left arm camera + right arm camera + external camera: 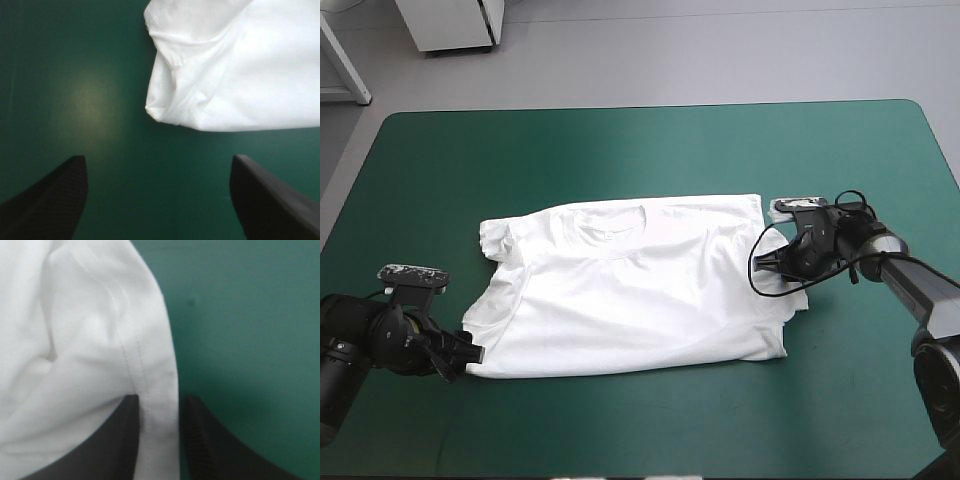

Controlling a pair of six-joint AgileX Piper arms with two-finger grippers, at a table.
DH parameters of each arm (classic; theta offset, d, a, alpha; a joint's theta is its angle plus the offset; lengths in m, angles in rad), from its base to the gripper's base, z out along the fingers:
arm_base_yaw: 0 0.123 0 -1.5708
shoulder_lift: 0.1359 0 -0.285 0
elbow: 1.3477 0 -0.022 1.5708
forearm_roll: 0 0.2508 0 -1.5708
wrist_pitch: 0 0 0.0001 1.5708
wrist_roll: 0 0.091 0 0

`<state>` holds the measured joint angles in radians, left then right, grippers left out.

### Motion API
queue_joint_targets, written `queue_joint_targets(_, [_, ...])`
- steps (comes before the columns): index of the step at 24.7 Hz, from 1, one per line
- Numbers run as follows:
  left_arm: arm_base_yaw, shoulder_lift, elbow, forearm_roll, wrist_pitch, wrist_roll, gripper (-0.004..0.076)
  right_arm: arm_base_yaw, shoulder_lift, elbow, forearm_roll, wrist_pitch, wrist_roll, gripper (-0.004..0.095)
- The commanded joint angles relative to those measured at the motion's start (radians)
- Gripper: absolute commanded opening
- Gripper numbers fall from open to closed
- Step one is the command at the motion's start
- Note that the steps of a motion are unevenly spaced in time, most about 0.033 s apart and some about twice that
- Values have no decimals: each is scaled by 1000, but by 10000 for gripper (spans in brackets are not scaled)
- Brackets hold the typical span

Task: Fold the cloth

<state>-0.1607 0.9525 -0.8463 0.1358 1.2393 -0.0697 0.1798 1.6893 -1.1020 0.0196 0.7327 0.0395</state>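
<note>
The white T-shirt [640, 290] lies spread flat on the table's middle, collar toward the far edge, its right sleeve sticking out to the right. My left gripper [470, 356] hovers at the shirt's near left corner, open; in the left wrist view that rumpled corner [200, 100] lies just ahead of the left gripper [158, 159], with teal-green cover between the fingers. My right gripper [766, 262] is at the shirt's right edge. In the right wrist view the stitched hem [135, 360] runs between the black fingers [210, 440], and the right gripper [161, 401] is closing on it.
The teal-green cover [650, 160] shows as a wide band between the shirt and the table's far edge, with more of it to the left, right and near side. Both arms are near the table's side edges.
</note>
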Motion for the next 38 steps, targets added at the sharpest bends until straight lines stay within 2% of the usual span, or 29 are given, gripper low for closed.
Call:
queue_joint_targets(1, [-5, -11, -26, 30, -12, -15, 566, -4, -16, -8, 12, 3, -15, 17])
queue_joint_targets(2, [-5, -11, -26, 34, -19, -17, 566, -4, -18, -8, 10, 5, -15, -17])
queue_joint_targets(7, [-5, -11, -26, 38, -51, -20, 566, -4, -36, -8, 6, 5, -10, -19])
queue_joint_targets(16, [-5, -11, -26, 45, -76, -11, 566, -4, -138, -8, -110, 61, 204, -19])
queue_joint_targets(22, [-5, -11, -26, 45, -99, -11, 566, 27, -198, -8, -36, 9, 193, -19])
queue_joint_targets(26, [-5, -11, -26, 42, -106, -11, 566, 194, -213, -9, 61, -77, 69, -19])
queue_joint_targets(30, [-5, -11, -26, 42, -106, -11, 566, 334, -208, -9, 63, -130, 51, -12])
queue_joint_targets(31, [-5, -11, -26, 39, -104, -11, 566, 344, -203, -9, 66, -130, 48, 19])
queue_joint_targets(32, [-5, -11, -26, 37, -104, -11, 566, 345, -191, -9, 94, -130, 21, 120])
queue_joint_targets(33, [-5, -11, -26, 37, -104, -11, 566, 345, -171, -9, 131, -123, -26, 323])
queue_joint_targets(34, [-5, -11, -26, 37, -104, -11, 566, 345, -163, -9, 140, -121, -39, 442])
queue_joint_targets(35, [-5, -11, -26, 29, -104, -11, 566, 345, -153, -9, 142, -121, -62, 642])
queue_joint_targets(37, [-5, -11, -26, 26, -104, -11, 566, 345, -161, -22, 104, -111, -34, 784])
queue_joint_targets(38, [-5, -11, -26, 26, -104, -11, 566, 343, -168, -39, 82, -91, -3, 778])
